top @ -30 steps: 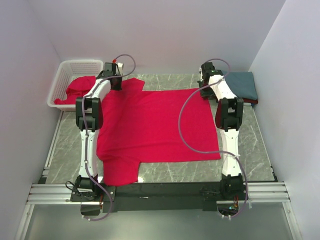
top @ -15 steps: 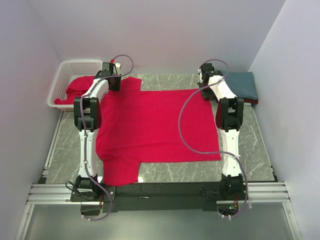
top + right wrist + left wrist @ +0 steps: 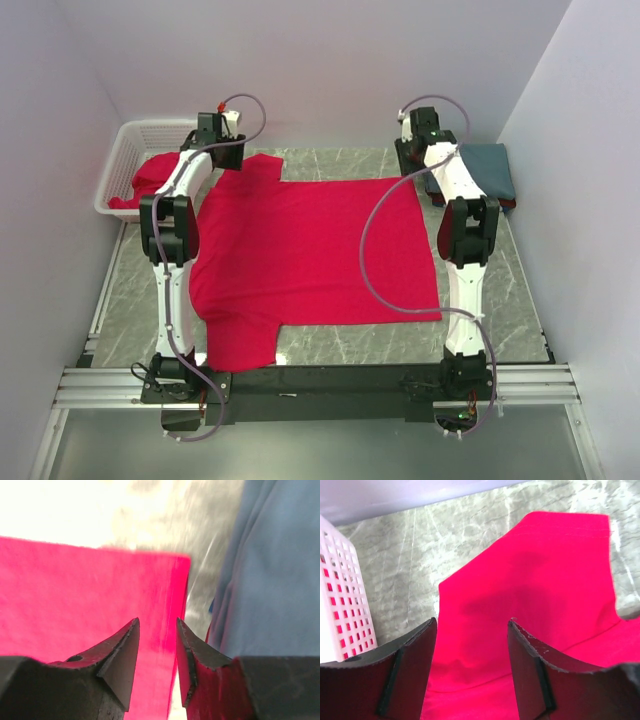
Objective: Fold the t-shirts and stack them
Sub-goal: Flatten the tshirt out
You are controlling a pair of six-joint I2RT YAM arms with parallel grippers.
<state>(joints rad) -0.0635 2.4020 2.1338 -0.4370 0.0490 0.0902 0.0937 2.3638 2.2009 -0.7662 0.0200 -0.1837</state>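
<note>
A bright red t-shirt [image 3: 310, 250] lies spread flat on the marble table, with one sleeve at the far left and another at the near left. My left gripper [image 3: 228, 157] hovers open over the far sleeve [image 3: 535, 580], its fingers [image 3: 415, 650] apart with only cloth below them. My right gripper [image 3: 416, 162] hangs open above the shirt's far right corner [image 3: 90, 595], holding nothing. A folded teal-blue t-shirt [image 3: 485, 170] lies at the back right, and it fills the right side of the right wrist view [image 3: 270, 580]. More red t-shirts [image 3: 150, 180] sit in the basket.
A white lattice basket [image 3: 140, 135] stands at the back left, its wall close to my left fingers [image 3: 340, 605]. A dark red edge [image 3: 508, 203] shows under the teal-blue shirt. White walls close in on three sides. Bare marble [image 3: 500, 300] shows on the right.
Both grippers have opened and let go of the red shirt's far edge. Both have risen off the cloth. The shirt now lies flat.
</note>
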